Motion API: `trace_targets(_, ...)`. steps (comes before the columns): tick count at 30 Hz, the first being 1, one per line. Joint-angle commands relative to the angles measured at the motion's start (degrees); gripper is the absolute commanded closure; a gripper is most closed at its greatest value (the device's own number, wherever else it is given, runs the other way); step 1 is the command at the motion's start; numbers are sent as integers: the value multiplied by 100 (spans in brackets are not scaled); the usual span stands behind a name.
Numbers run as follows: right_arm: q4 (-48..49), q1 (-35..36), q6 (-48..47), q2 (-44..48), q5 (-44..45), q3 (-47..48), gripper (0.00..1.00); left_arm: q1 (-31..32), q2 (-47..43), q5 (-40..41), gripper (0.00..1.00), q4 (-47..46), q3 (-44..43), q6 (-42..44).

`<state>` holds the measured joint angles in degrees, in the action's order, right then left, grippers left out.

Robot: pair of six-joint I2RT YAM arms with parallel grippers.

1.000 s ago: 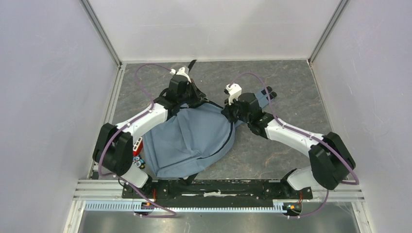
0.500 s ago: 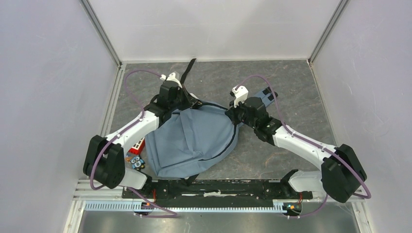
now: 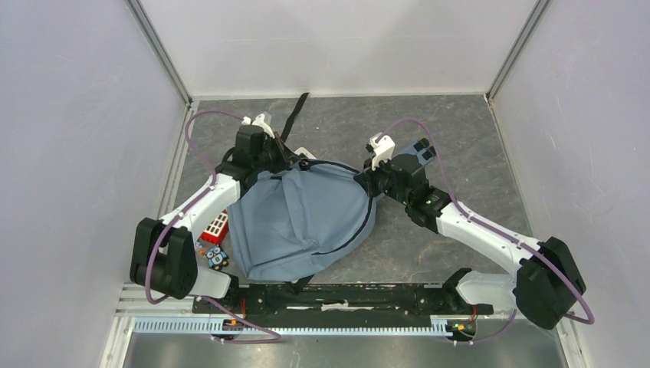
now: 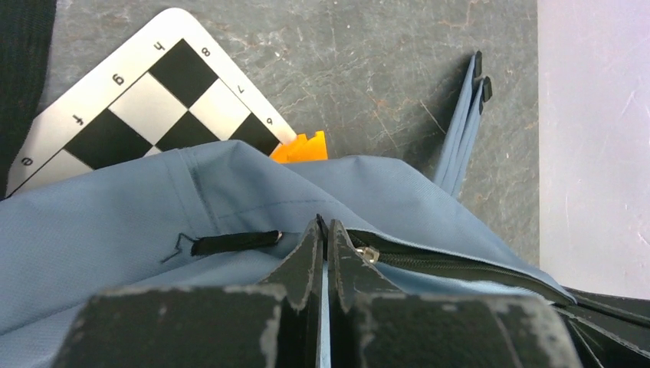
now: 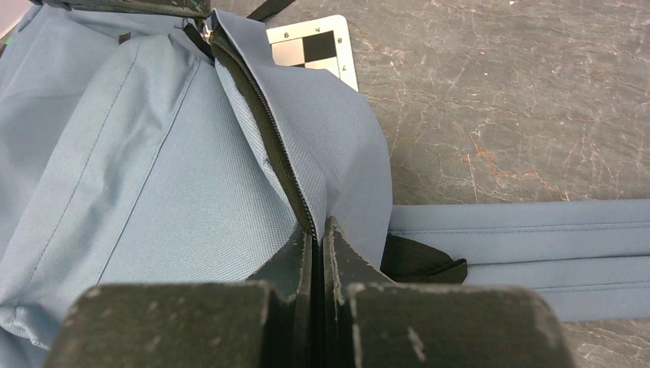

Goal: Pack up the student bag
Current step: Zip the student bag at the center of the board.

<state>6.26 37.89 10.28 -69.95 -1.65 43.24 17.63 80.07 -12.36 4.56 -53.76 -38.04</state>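
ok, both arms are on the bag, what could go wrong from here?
1. The left gripper and right gripper are both shut on thin bag fabric by the zip; pulling apart might slip a hold or strain the zip.
2. The board and an orange piece are partly covered by the bag's far edge; dragging the bag would likely shove them.

One student bag [image 3: 299, 222], centre of frame. Two pincers: left pincer [image 4: 323, 224], right pincer [image 5: 320, 228]. Two blue shoulder straps [image 5: 521, 230], right middle. One black strap [image 3: 297, 111], upper centre. One checkered board [image 4: 130, 107], upper left. One orange piece [image 4: 300, 148] beside it. One red item [image 3: 217, 226] and one owl-print item [image 3: 218, 257], lower left.
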Motion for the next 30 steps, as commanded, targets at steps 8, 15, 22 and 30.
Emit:
trace_targets(8,-389,-195,-44,718,183,555,100,-788,27,1549,98,416,-251,543)
trace_targets(15,-31,-177,360,750,-512,605,100,-936,605,1665,98,817,-820,842)
trace_targets(22,531,378,632,1043,-727,824,100,-944,-447,1936,98,1012,-763,1084)
trace_targets(30,884,865,647,1019,-709,2087,100,-945,-2503,2636,98,1556,-639,1360)
